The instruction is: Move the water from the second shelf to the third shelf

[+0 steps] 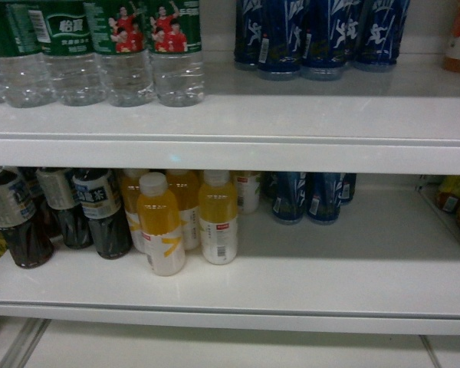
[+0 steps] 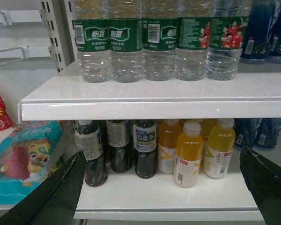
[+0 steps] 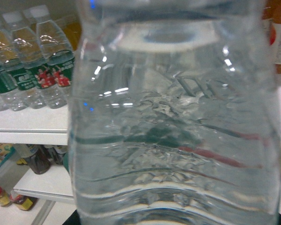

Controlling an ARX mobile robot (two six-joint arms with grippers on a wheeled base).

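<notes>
Through the right wrist camera we see a clear ribbed water bottle (image 3: 175,122) filling nearly the whole frame, pressed close to the lens, probably held by the right gripper, though its fingers are hidden and we cannot tell. More green-labelled water bottles (image 1: 100,54) stand on the upper shelf (image 1: 230,126) at far left. Our left gripper (image 2: 161,183) hangs spread wide and empty, near the yellow drink bottles (image 2: 189,152) below.

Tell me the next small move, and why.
Probably lower the water bottle toward the bare stretch of the lower shelf, right of the yellow drinks. The bottle fills the right wrist view, so it seems already picked, and that spot looks free.
</notes>
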